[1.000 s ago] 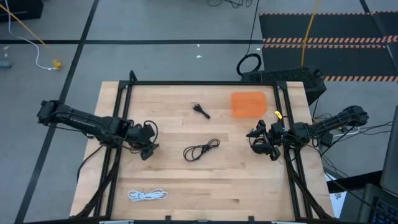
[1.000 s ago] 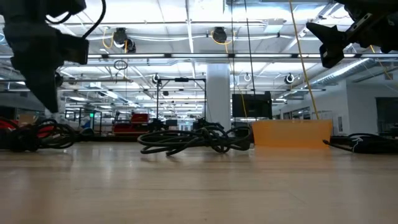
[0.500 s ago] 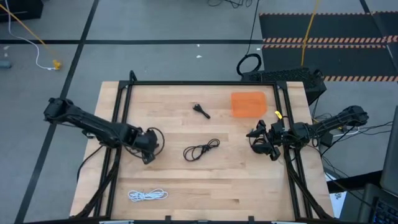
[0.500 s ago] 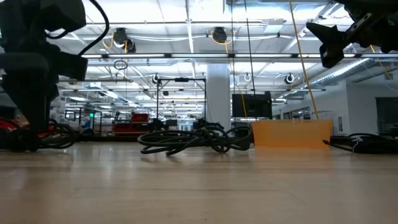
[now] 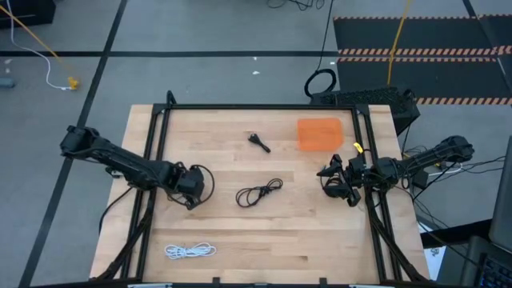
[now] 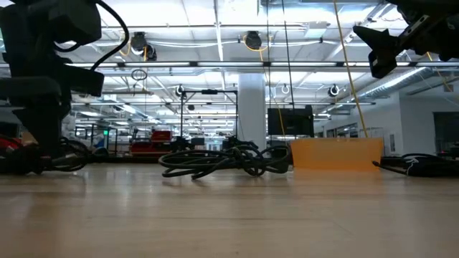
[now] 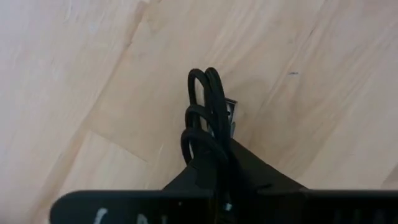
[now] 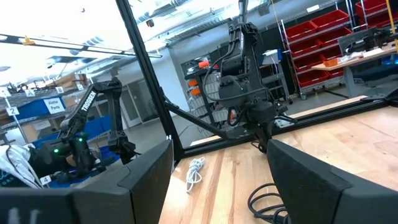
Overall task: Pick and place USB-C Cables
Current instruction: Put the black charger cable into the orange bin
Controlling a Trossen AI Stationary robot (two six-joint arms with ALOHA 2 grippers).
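Note:
My left gripper (image 5: 190, 194) stands low over the table's left half, shut on a black coiled USB-C cable (image 7: 207, 106). A second black coiled cable (image 5: 258, 193) lies flat at the table's middle, also seen in the low view (image 6: 222, 159). A small black bundle (image 5: 258, 142) lies farther back. A white coiled cable (image 5: 190, 251) lies near the front left. My right gripper (image 5: 340, 186) waits open above the table's right side, its fingers (image 8: 143, 177) spread with nothing between them. My left gripper pinches the black cable's bundled loops (image 7: 211, 140) between its two fingers, coming from above and pointing down. The looped end and a metal plug (image 7: 231, 113) stick out past the fingertips, close to the wood. Whether the cable is lifted, I cannot tell.
An orange flat tray (image 5: 320, 134) sits at the table's far right, and shows in the low view (image 6: 336, 153). A black frame (image 5: 256, 107) runs around the tabletop. Bare wood lies between the cables.
My left gripper has gone down to the tabletop and a little toward the table's right edge. The other cables and my right arm have kept still.

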